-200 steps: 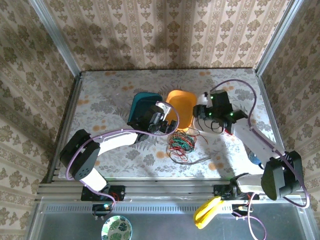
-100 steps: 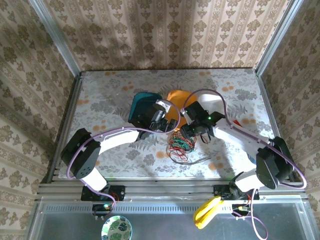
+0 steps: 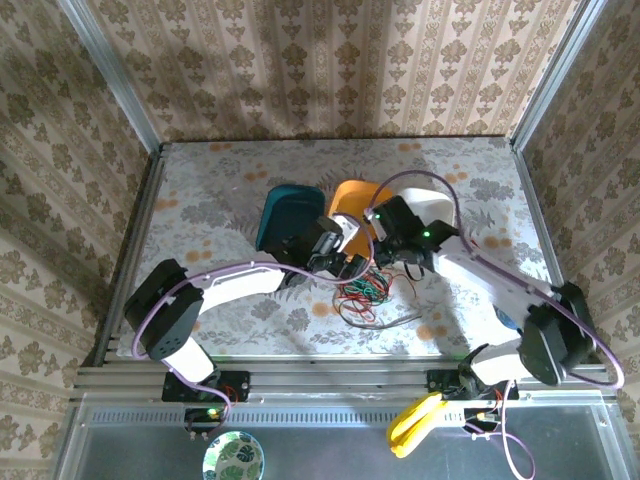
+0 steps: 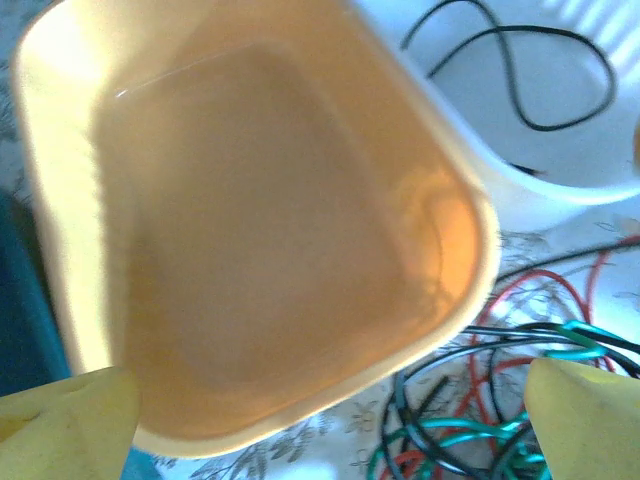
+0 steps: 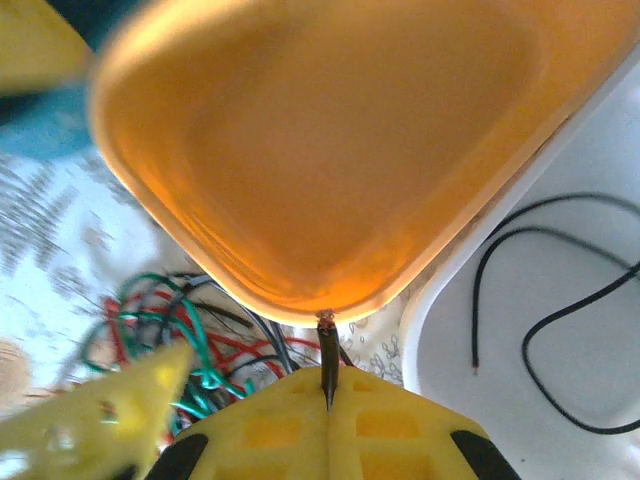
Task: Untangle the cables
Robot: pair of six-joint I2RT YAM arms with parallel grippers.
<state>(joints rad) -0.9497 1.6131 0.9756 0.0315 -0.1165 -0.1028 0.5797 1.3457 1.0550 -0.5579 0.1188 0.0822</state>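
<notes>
Yellow plastic pads of the right gripper (image 5: 328,385) meet flat at six o'clock in its wrist view, pinching one black strand (image 5: 327,350) whose bare tip pokes up; we cannot follow it below the seam. Thin red, green and black cables (image 3: 362,290) lie knotted on the patterned table (image 3: 220,190), at five o'clock of the smooth orange tub (image 3: 350,198), partly hidden by both arms. Our left gripper (image 4: 322,415) gapes wide, its tips cropped by the frame.
</notes>
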